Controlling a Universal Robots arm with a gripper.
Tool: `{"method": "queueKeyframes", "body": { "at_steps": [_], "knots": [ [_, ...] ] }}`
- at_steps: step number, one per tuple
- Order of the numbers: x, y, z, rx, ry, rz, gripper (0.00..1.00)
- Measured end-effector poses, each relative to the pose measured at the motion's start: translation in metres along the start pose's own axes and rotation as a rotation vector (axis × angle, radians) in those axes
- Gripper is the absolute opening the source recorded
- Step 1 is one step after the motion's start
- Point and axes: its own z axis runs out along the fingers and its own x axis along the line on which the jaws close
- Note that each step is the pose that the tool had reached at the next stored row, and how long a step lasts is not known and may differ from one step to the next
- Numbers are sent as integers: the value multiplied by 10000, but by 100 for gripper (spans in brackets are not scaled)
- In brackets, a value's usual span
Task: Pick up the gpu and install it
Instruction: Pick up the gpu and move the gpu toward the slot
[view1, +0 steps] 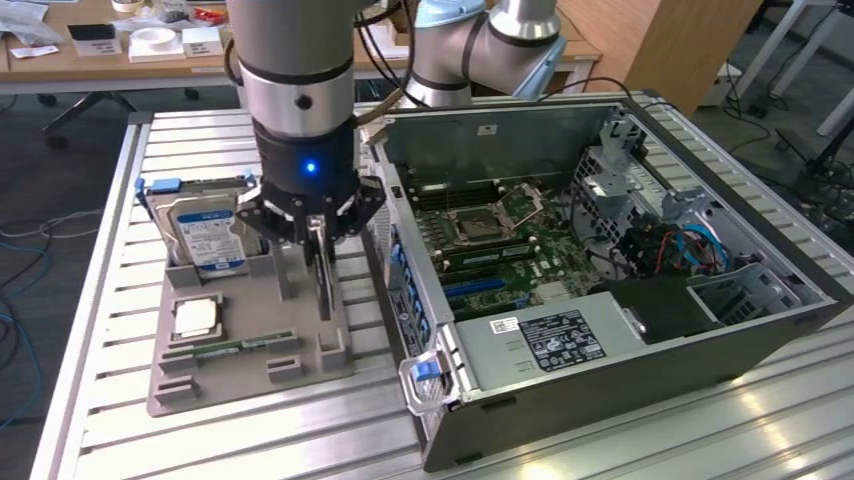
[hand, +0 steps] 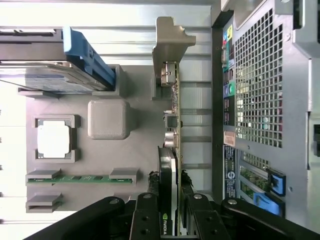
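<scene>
One grey tray (view1: 187, 385) lies on the slotted counter (view1: 694, 440) at the exterior view's left. It carries a hard drive (view1: 207, 235) on edge, a processor (view1: 196, 317) and a memory stick (view1: 234, 348). Toward the tray's right edge the gpu (hand: 168, 167) hangs upright in the gripper, lifted out of its slot. The gripper (view1: 318, 250) is over it, jaws closed against both faces. Just beside it on the right is the open computer case (view1: 641, 330).

Counter (view1: 200, 440): silver metal, with long grooves in its top.
Gray tray (view1: 247, 315): lies flat on the counter, on the exterior view's left.
Computer box (view1: 601, 385): open, lies on its side on the counter, just beside the tray, on the exterior view's right.
</scene>
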Motion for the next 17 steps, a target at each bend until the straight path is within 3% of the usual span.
{"method": "queueKeyframes", "body": {
  "at_steps": [12,17],
  "knots": [
    [-3,19,-334,-1,0,-1,27],
    [-3,20,-346,-3,-1,-1,27]
  ]
}}
